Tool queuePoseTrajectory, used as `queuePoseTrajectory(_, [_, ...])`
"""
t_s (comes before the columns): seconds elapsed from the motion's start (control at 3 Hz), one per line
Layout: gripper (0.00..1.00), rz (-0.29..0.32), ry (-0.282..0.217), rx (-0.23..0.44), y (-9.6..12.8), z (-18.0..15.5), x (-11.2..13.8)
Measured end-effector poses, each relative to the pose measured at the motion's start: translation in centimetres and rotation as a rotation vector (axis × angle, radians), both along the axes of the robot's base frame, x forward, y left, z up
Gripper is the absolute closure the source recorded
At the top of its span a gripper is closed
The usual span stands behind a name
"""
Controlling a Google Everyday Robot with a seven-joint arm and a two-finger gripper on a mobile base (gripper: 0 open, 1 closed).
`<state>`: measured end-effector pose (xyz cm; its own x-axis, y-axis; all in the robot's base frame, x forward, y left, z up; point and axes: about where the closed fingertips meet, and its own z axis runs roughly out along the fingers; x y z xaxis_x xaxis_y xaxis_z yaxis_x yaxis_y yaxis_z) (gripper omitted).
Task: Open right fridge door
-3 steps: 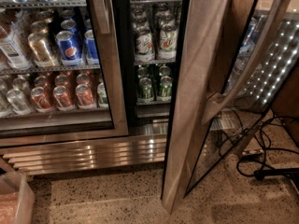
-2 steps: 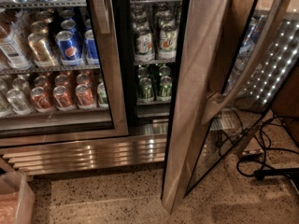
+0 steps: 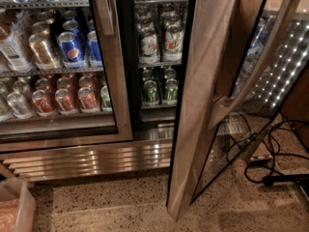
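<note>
The right fridge door (image 3: 203,105) stands swung outward, its brushed-steel edge facing me and its glass pane angled away to the right. Its long bowed steel handle (image 3: 256,66) runs down the outer face. Behind the opened door, shelves with green and white cans (image 3: 159,42) show uncovered. The left door (image 3: 58,62) stays closed over blue Pepsi and orange cans. The gripper is not in view.
A steel vent grille (image 3: 87,158) runs along the fridge base. Black cables (image 3: 275,163) lie on the speckled floor at right, by a lit LED panel (image 3: 285,76). A translucent bin (image 3: 14,209) sits at bottom left.
</note>
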<state>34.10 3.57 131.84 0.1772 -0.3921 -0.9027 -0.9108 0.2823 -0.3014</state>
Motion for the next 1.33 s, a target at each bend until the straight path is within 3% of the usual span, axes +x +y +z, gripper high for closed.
queuePoseTrajectory(1.33, [0.0,0.0,0.0,0.0,0.01,0.0,-0.01])
